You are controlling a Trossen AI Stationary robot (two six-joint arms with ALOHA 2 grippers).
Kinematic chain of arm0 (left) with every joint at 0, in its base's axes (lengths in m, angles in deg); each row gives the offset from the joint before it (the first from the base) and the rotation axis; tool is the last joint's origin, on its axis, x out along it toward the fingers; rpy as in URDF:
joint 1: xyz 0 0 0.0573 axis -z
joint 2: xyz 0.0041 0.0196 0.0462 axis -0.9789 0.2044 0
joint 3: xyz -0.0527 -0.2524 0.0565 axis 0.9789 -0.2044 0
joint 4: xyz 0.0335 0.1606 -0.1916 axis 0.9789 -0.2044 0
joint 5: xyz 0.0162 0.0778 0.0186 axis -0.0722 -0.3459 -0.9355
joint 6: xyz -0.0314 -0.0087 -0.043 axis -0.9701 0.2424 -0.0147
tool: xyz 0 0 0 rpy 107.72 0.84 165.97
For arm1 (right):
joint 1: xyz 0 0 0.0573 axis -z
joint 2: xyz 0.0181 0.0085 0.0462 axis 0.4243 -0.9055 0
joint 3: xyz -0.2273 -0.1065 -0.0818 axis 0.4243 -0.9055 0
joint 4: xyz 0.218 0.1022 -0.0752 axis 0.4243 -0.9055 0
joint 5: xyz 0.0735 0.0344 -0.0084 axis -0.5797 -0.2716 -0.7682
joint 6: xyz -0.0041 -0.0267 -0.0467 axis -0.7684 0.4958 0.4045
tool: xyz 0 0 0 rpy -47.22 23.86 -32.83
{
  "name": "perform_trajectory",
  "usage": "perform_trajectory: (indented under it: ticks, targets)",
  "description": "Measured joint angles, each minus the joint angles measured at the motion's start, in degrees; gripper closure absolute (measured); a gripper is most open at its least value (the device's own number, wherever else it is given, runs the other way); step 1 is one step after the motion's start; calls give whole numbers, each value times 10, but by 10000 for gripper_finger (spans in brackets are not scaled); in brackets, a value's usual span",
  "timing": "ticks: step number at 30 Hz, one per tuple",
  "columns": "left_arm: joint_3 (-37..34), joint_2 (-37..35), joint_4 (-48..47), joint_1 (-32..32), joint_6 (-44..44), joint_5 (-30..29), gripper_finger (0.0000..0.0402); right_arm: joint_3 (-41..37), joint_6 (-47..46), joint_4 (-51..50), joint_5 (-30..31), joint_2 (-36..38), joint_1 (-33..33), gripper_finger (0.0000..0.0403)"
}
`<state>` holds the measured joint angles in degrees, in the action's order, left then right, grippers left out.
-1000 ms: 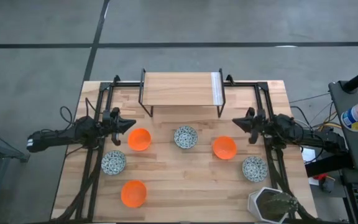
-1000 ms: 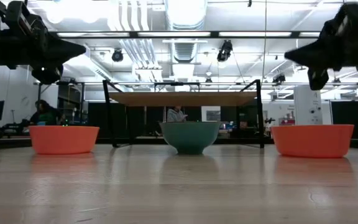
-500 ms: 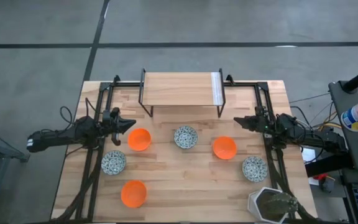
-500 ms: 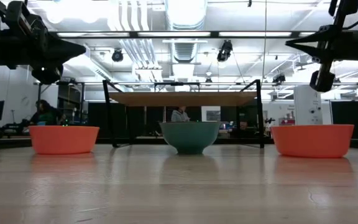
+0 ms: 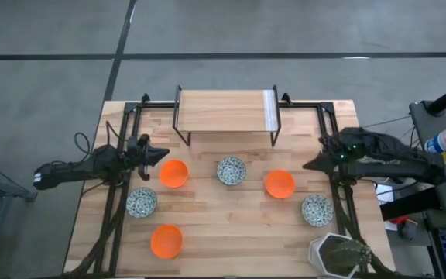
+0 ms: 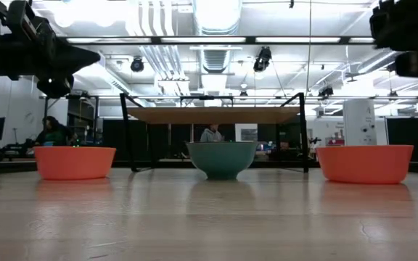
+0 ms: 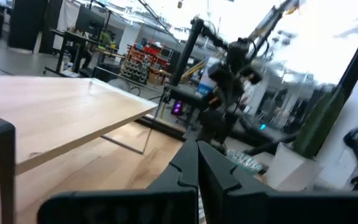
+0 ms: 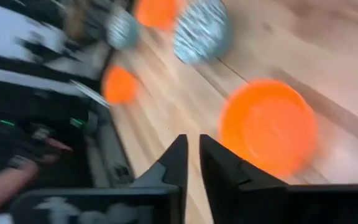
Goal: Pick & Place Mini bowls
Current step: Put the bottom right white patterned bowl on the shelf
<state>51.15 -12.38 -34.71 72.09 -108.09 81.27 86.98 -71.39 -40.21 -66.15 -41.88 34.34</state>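
Observation:
Six mini bowls rest upright on their bases on the wooden table (image 5: pixel 207 225). The orange ones sit at left centre (image 5: pixel 173 173), right centre (image 5: pixel 279 184) and near left (image 5: pixel 166 240). The speckled ones sit in the middle (image 5: pixel 231 171), at the left (image 5: pixel 141 203) and at the right (image 5: pixel 317 210). My left gripper (image 5: pixel 163 153) hovers shut above and just left of the left orange bowl (image 6: pixel 75 162). My right gripper (image 5: pixel 307 165) is slightly open and raised, tipped down toward the right orange bowl (image 8: pixel 267 124), touching nothing.
A low wooden shelf on black wire legs (image 5: pixel 225 112) stands at the far middle of the table. A white hexagonal plant pot (image 5: pixel 335 256) sits at the near right corner. Black arm frames run along both table sides. Bare wood lies between the bowls at near centre.
My right arm has risen, and its gripper has swung from level to pointing down at the right orange bowl, drifting slightly toward the table's right and near edges. In the low view it has climbed nearly out of the picture's top. The bowls and my left arm have stayed put.

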Motion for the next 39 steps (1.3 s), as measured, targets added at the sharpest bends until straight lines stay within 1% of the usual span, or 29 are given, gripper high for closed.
perform_trajectory:
  ticks: [3, 6, 8, 10, 14, 17, 20, 23, 28, 34, 39]
  targets:
    - [0, 0, 21, 0, -106, 0, 401, 55, 13, -102, -2, -42, 0, 320]
    - [0, 0, 25, 0, -226, -1, 401, 84, 20, -203, 1, -78, 0, 283]
    - [0, 0, 26, 0, -281, -1, 401, 93, 46, -242, 3, -95, 0, 266]
    - [0, 0, 26, 0, -310, -2, 401, 93, 83, -255, 2, -107, 0, 257]
    - [0, 0, 26, 0, -321, -10, 401, 91, 180, -250, -18, -132, 0, 258]
    - [0, 0, 26, 0, -352, -11, 401, 88, 244, -250, -31, -152, -1, 263]
    - [0, 0, 26, 0, -389, -11, 401, 80, 298, -249, -44, -177, -9, 266]
    - [0, 0, 26, 0, -394, -11, 401, 66, 341, -247, -60, -204, -19, 266]
    - [0, 0, 26, 0, -394, -11, 401, 45, 388, -246, -71, -245, -46, 266]
    - [0, 0, 26, 0, -394, -11, 401, 19, 438, -214, -72, -278, -95, 268]
    - [0, 0, 26, 0, -394, -11, 401, -3, 446, -184, -72, -301, -132, 266]
